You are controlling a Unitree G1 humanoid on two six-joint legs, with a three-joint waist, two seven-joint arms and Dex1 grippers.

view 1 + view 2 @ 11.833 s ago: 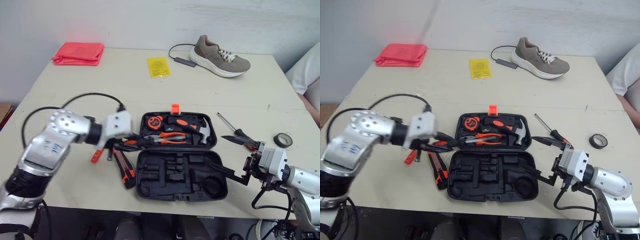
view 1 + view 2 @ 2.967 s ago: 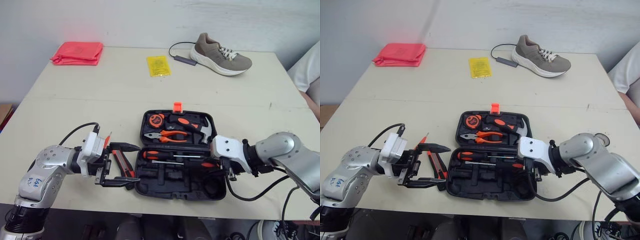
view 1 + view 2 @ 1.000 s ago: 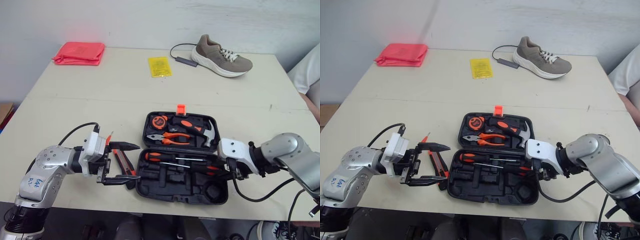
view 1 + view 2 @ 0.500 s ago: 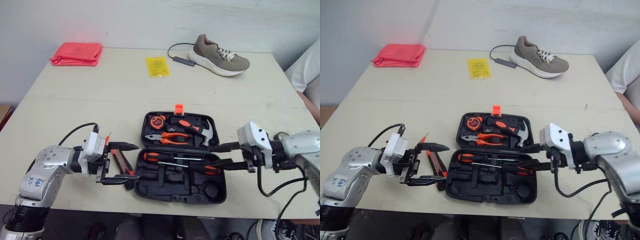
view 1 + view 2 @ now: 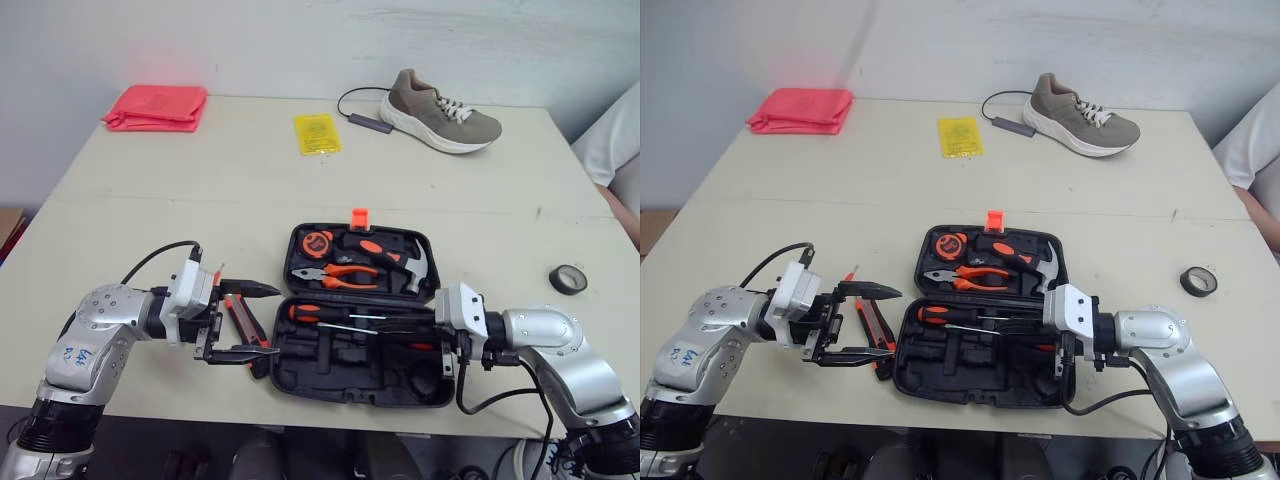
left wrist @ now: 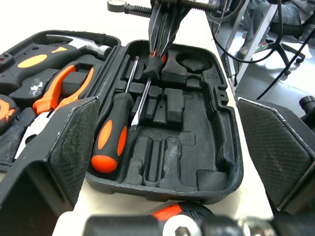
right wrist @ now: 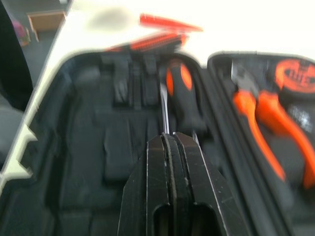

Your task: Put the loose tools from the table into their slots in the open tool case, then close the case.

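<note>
Right jaws: clenched tight, holding nothing, tips down on the thin screwdriver (image 6: 153, 61) in the tool case (image 5: 350, 368).
Left jaws: wide apart, empty, by the orange knife (image 5: 868, 325) on the bench (image 5: 200, 200).
Good way: I think push straight down until it lies flat.
Left out: knife, tape roll (image 5: 567, 279).
</note>
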